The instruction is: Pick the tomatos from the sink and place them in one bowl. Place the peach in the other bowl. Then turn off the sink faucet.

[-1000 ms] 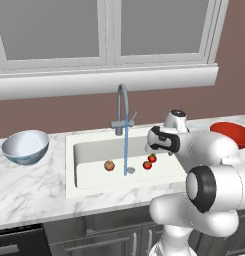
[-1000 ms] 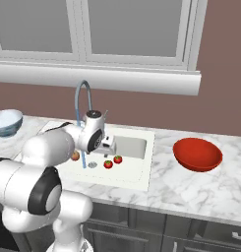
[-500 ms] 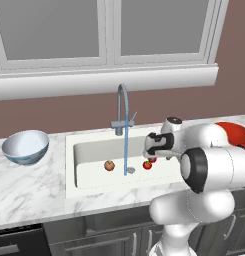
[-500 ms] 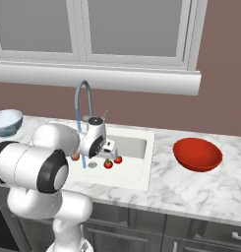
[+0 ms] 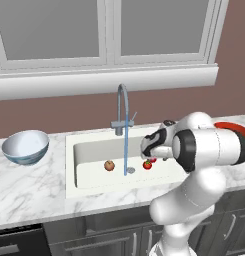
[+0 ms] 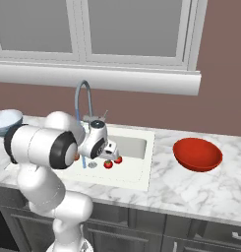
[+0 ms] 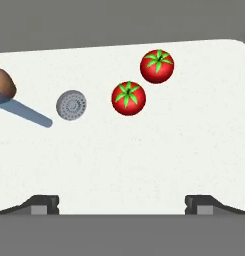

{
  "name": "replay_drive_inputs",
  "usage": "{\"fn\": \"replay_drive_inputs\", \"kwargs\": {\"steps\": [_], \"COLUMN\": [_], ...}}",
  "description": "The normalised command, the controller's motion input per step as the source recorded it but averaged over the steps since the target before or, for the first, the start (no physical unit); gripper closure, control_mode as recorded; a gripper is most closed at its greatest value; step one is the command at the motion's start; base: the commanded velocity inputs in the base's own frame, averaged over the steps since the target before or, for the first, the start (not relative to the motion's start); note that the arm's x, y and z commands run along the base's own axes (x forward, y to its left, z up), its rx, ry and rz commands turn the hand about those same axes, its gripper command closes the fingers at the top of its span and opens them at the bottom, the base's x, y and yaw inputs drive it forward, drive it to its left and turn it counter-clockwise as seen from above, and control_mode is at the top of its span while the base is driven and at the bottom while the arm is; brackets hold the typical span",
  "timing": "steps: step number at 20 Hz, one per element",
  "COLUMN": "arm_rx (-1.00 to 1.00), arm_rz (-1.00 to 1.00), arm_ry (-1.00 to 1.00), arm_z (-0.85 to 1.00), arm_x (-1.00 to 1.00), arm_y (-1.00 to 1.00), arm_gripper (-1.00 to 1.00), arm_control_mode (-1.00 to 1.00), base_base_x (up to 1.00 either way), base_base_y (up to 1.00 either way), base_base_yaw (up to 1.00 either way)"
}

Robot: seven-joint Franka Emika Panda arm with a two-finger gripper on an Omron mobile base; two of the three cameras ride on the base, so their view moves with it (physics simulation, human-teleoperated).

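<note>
Two red tomatos with green tops (image 7: pixel 128 98) (image 7: pixel 157 66) lie close together on the white sink floor (image 7: pixel 144 160), right of the round drain (image 7: pixel 71 105). My gripper (image 7: pixel 123 205) hangs open above the basin with nothing between its fingers, and the tomatos lie ahead of it. From the left base the gripper (image 5: pixel 150 148) hovers just over the tomatos (image 5: pixel 147 164). The orange-tan peach (image 5: pixel 109 165) rests left of the water stream. Water runs from the grey gooseneck faucet (image 5: pixel 122 107). The shallow red bowl (image 6: pixel 197 154) stands right of the sink. The white and pale blue bowl (image 5: pixel 25 146) stands to its left.
The sink (image 5: pixel 84 150) is set into a white marble counter (image 6: pixel 191 189). A windowsill ledge (image 5: pixel 109 82) juts out above the faucet. My own arm (image 5: pixel 209 147) covers part of the red bowl in the left base view. Dark cabinet fronts run below the counter.
The hand has come down and toward the basin's middle, and now hangs lower over the tomatos. The jaws stay open. Fruits and bowls have not moved.
</note>
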Motion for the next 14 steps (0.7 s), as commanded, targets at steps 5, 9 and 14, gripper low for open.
{"fn": "replay_drive_inputs", "kwargs": {"steps": [5, 9, 14], "arm_rx": [0.0, 0.0, 0.0], "arm_rz": [0.0, 0.0, 0.0], "arm_ry": [0.0, 0.0, 0.0], "arm_z": [-0.27, -0.29, -0.3], "arm_x": [0.34, 0.33, 0.33], "arm_y": [0.0, 0.0, 0.0], "arm_gripper": [-1.0, -1.0, -1.0], "arm_control_mode": [-1.0, -1.0, -1.0], "base_base_x": [0.0, 0.0, 0.0], "base_base_y": [0.0, 0.0, 0.0], "base_base_yaw": [0.0, 0.0, 0.0]}}
